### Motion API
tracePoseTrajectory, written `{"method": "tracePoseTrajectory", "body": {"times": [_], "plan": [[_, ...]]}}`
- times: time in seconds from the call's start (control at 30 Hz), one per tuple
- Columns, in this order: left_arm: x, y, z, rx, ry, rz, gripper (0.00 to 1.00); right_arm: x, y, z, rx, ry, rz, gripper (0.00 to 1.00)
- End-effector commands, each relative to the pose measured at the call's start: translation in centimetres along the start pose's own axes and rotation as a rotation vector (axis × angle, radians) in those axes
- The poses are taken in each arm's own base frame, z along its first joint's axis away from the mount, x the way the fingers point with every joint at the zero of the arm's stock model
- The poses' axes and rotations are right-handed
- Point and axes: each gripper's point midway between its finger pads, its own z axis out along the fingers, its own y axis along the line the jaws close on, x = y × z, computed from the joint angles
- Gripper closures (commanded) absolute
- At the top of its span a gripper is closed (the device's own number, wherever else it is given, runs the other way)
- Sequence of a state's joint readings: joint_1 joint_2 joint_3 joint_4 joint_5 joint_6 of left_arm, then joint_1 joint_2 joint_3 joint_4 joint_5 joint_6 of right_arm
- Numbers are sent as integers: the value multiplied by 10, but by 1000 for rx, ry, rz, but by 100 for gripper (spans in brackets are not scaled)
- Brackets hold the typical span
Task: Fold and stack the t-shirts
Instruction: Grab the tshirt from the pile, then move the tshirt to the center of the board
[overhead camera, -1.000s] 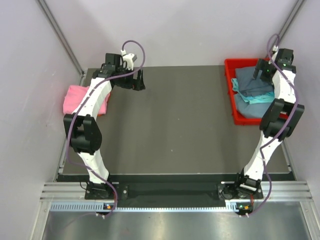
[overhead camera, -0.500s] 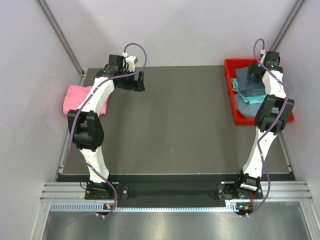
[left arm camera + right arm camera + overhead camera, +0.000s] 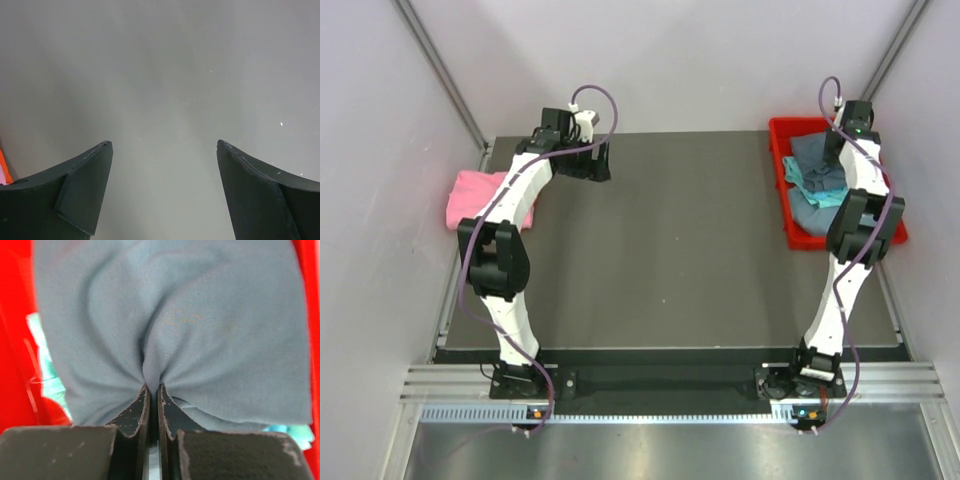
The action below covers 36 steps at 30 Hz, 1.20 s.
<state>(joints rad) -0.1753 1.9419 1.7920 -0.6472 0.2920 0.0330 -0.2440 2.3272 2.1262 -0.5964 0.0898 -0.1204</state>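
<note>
A pile of t-shirts lies in the red bin at the back right: a slate blue-grey one on top, a turquoise one under it, and more slate cloth below. My right gripper is down on the pile. In the right wrist view it is shut on a pinched fold of the slate t-shirt, with turquoise cloth at the left edge. A folded pink t-shirt lies at the table's left edge. My left gripper hangs open over bare table at the back left.
The dark table lies between the two arms, and grey walls close in on both sides and at the back. The red bin's wall stands close on both sides of the right gripper's fingers.
The right gripper moved down onto the pile in the bin and shut on the slate t-shirt. The left arm shifted slightly to the right and stayed open.
</note>
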Motion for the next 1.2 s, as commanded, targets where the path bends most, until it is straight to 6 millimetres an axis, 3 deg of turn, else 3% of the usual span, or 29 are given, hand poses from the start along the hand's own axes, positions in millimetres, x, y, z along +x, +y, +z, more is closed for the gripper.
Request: {"method": "tracePoseTrajectory", "body": {"times": [0.0,0.07,0.1,0.13,0.17,0.23,0.27,0.3,0.33,0.47,0.53,0.57,0.6,0.67,0.7,0.8,0.9,0.93,1.03,1.1,1.13,1.17], "plan": [[-28,-2,-8,-23,-82,35,10,-101,-8,-109,-15,-293,22,100],[-35,6,-15,-84,-107,45,7,-120,7,-141,-93,-359,20,100],[-39,9,-19,-108,-118,50,3,-135,19,-175,-156,-424,7,100],[-44,12,-23,-134,-132,59,2,-142,26,-193,-193,-459,-2,100],[-51,18,-31,-184,-155,63,2,-141,34,-203,-227,-472,-14,100],[-63,24,-41,-232,-194,67,2,-154,52,-253,-311,-569,-49,100],[-66,26,-45,-250,-204,64,2,-152,60,-261,-339,-582,-71,100],[-70,30,-49,-274,-214,59,2,-155,65,-288,-360,-627,-92,100],[-74,29,-57,-278,-220,65,2,-154,79,-300,-401,-642,-121,100],[-73,22,-75,-266,-216,105,1,-144,118,-353,-529,-681,-209,100],[-70,21,-86,-280,-238,71,1,-134,154,-389,-624,-709,-283,100],[-73,26,-91,-314,-264,57,1,-123,165,-398,-651,-694,-332,100],[-71,26,-96,-323,-274,41,1,-114,187,-422,-703,-712,-377,100],[-64,24,-107,-327,-288,12,1,-101,204,-443,-753,-709,-400,100],[-62,21,-110,-316,-300,-22,1,-92,215,-465,-799,-730,-411,100],[-45,9,-121,-252,-309,-61,1,-73,228,-489,-871,-715,-385,100],[-27,-11,-125,-156,-297,-76,1,-50,236,-484,-914,-649,-328,100],[-14,-18,-125,-119,-281,-91,1,-34,240,-459,-892,-579,-316,100],[10,-38,-120,-8,-246,-117,4,-13,237,-422,-857,-494,-300,100],[24,-51,-116,65,-207,-135,7,10,240,-377,-841,-405,-283,100],[35,-53,-113,78,-182,-156,8,29,241,-353,-831,-340,-267,97],[41,-56,-110,93,-166,-169,8,32,243,-342,-827,-334,-265,87]]}}
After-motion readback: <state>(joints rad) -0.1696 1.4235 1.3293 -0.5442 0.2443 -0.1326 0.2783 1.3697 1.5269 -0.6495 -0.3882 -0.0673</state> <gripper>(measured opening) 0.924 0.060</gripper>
